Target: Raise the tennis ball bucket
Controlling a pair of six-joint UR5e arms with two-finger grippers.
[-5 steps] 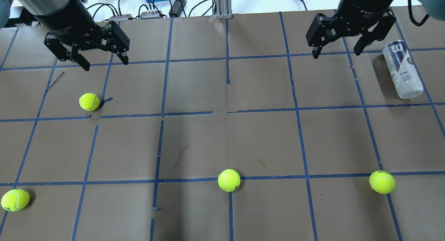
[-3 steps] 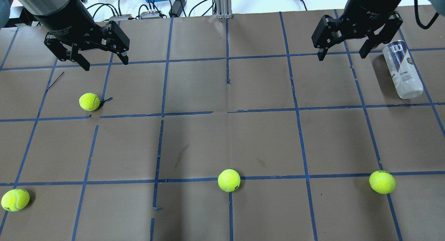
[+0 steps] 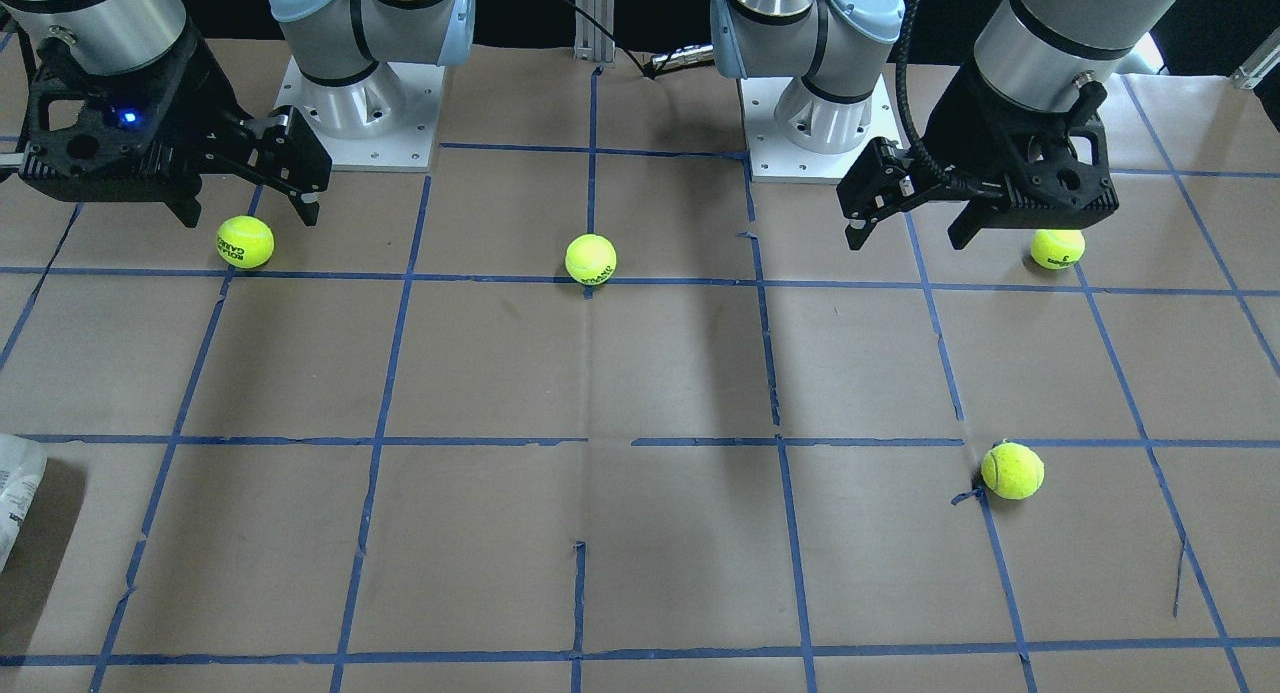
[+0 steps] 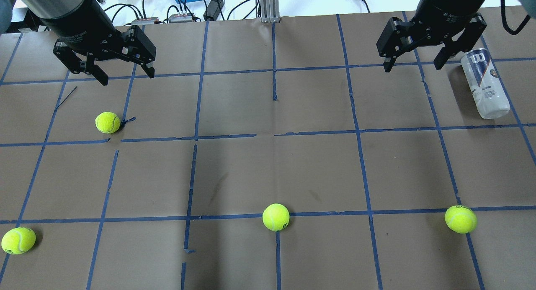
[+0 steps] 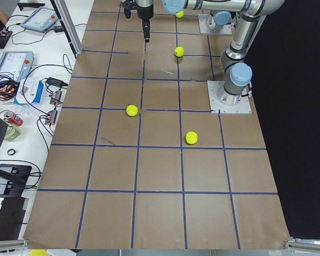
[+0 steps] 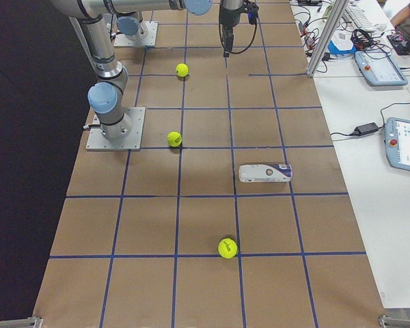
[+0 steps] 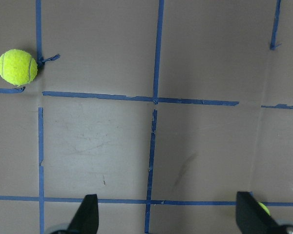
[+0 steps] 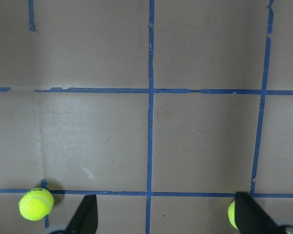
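The tennis ball bucket (image 4: 485, 83) is a clear can with a white label and a dark navy band. It lies on its side at the table's far right, and also shows in the exterior right view (image 6: 264, 173) and at the left edge of the front-facing view (image 3: 15, 493). My right gripper (image 4: 412, 67) is open and empty, raised over the table just left of the bucket's far end and apart from it. In the front-facing view it is at the left (image 3: 250, 216). My left gripper (image 4: 125, 75) is open and empty, raised over the far left (image 3: 905, 241).
The table is covered in brown paper with a blue tape grid. Several yellow-green tennis balls lie on it: one near the left gripper (image 4: 107, 122), one at the near left (image 4: 18, 240), one at the middle (image 4: 275, 217), one at the near right (image 4: 460, 219). Cables and boxes lie beyond the far edge.
My right gripper has moved a little to the right, closer to the bucket, still open. The left gripper, the bucket and the balls have not moved.
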